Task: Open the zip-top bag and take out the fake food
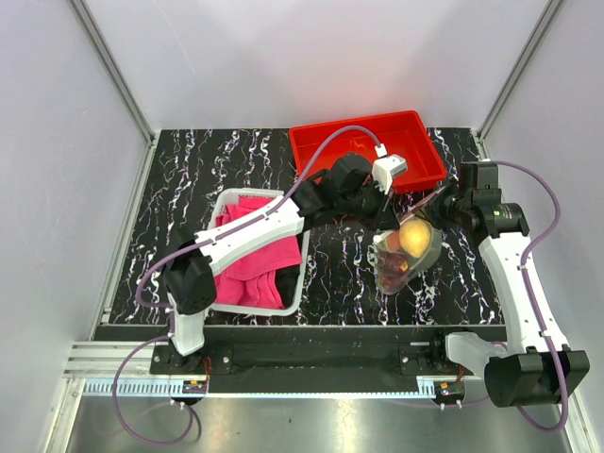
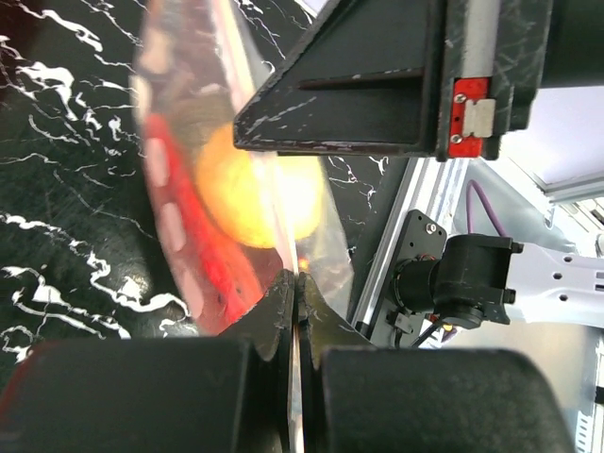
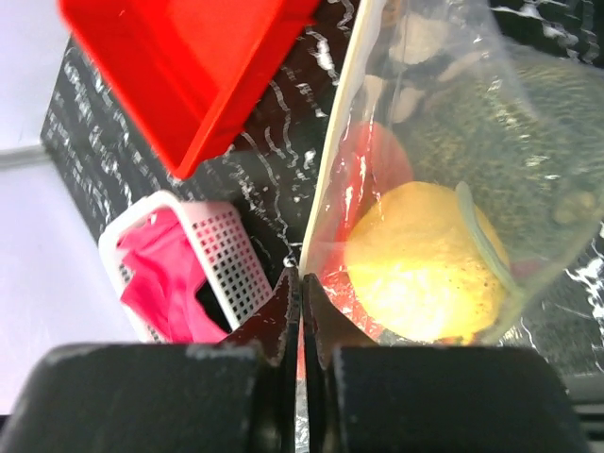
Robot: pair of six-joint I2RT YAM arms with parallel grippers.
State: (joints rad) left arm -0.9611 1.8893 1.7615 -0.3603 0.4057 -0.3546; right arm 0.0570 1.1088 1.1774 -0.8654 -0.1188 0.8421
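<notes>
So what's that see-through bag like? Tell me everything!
The bag is clear, crinkly plastic with pale dots. The left gripper and the right gripper each pinch its edge and hold it between them, seemingly lifted off the table. Inside you can see a yellow lemon, a red piece and a green speckled piece. I can't tell whether its zip is open.

We see a clear bag (image 1: 406, 257) with pale dots, a yellow-orange lemon (image 1: 413, 238) and a red slice (image 2: 212, 274) showing through. The tray (image 1: 326, 151) is red, the basket (image 1: 303, 269) white, its cloth (image 1: 250, 255) pink. The counter (image 1: 203, 170) is black, veined white.
</notes>
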